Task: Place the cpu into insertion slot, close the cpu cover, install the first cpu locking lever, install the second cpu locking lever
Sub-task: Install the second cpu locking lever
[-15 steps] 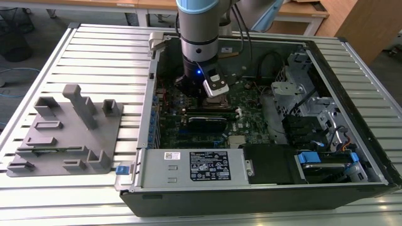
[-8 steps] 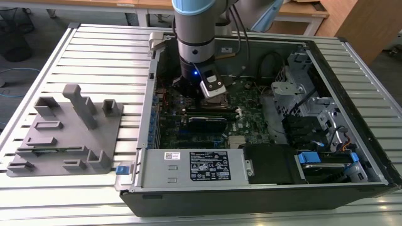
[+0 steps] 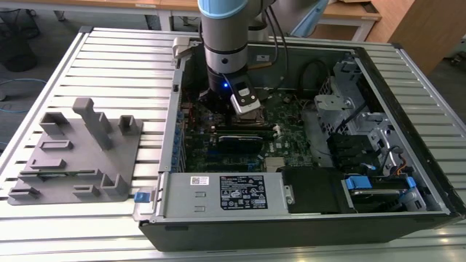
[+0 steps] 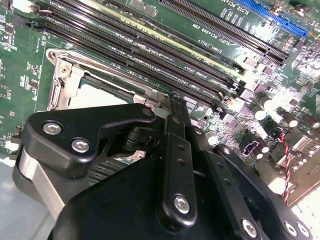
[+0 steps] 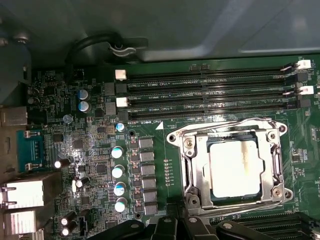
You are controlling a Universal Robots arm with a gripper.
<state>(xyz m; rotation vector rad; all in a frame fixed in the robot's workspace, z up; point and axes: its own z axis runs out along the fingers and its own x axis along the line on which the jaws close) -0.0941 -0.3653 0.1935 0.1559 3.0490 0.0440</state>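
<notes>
In the exterior view, a grey holder (image 3: 76, 153) with upright pegs sits at the left of the frame on the slatted worktop (image 3: 124, 60). To its right lies the open computer case (image 3: 306, 218), and the arm (image 3: 226, 49) reaches straight down into the case's upper-middle part, over the green circuit board (image 3: 291, 136).

In the first wrist view, the board's silver-topped capacitors (image 5: 118, 171) stand left of centre, and the socket (image 5: 231, 165) lies at the right of the frame. The chip (image 5: 235, 167) sits flat inside it, its pale metal top showing through the square opening of the metal cover (image 5: 192, 170). That cover appears to lie down over the chip, with a thin wire lever (image 5: 235, 123) running along its edge nearest the long memory slots (image 5: 210, 95). Whether the levers are latched I cannot tell.

In the second wrist view, the socket is at the left of the frame, partly hidden behind the black gripper (image 4: 172, 107). The jaws look pressed together, with nothing visible between them, and their tip sits right at the socket's edge, on the side nearest the memory slots. So the chip lies just beside and slightly below the tip, towards the left of that frame. The cover's edge runs parallel to the memory slots.
</notes>
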